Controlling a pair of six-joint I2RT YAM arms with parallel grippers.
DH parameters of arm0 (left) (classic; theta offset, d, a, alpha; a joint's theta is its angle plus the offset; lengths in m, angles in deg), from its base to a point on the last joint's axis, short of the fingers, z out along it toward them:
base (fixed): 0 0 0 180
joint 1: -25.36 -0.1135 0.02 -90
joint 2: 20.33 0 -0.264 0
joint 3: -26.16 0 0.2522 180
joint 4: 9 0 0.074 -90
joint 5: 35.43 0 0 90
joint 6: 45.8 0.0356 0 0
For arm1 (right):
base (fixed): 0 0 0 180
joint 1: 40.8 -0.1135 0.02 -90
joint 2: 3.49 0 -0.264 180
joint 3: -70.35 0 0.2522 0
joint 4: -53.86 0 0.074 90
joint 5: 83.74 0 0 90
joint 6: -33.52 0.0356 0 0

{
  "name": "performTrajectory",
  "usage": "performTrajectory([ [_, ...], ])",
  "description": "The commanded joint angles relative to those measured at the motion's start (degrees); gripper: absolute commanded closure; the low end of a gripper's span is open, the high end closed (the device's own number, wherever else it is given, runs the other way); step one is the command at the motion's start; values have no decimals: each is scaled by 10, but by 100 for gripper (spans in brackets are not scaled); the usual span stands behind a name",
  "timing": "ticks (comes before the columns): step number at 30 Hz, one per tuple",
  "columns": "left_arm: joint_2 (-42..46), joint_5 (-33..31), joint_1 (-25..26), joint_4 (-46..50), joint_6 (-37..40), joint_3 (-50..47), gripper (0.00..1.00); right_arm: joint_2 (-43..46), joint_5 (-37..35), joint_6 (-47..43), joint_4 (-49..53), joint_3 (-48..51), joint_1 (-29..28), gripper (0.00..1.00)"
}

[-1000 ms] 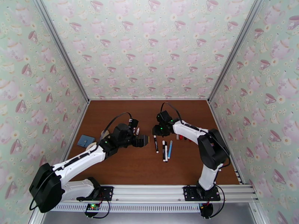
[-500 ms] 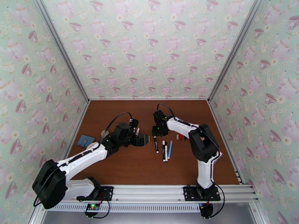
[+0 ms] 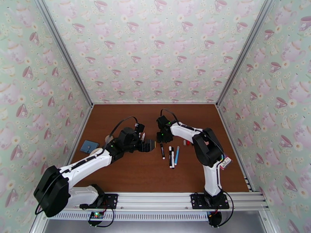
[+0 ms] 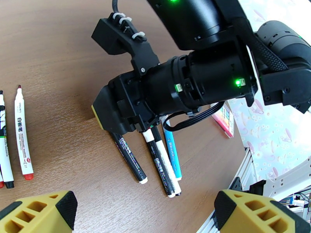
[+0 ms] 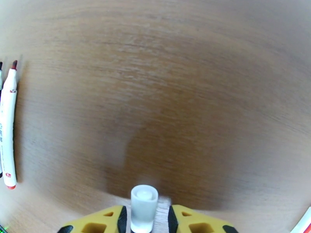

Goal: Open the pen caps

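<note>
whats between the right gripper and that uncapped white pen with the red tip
Nothing. In the right wrist view the table is bare wood from the right gripper across to the white pen.

walls (image 3: 155, 47): pale green wallpaper with pink teacups and teapots, one side out past the left gripper (image 3: 149, 146), one out past the right gripper (image 3: 160, 137), one far ahead of both
posts (image 3: 62, 55): silver metal, running up the two far corners
table (image 3: 128, 171): brown wood grain, right under both grippers, a bit shiny
rail (image 3: 155, 199): slotted silver bar along the table edge, well behind the grippers
light: soft and even, with a dark shadow patch (image 5: 155, 160) just ahead of the right gripper
</note>
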Motion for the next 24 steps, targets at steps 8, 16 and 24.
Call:
performTrajectory([
  [8,-6,9,-3,-2,-6,15,0,-40,-45,-12,33,-46,-15,69],
  [16,-1,12,-2,-2,-12,14,0,-29,-47,3,20,-34,-18,77],
  [24,2,13,19,-49,-27,-26,0,60,-12,42,-33,12,-18,82],
])
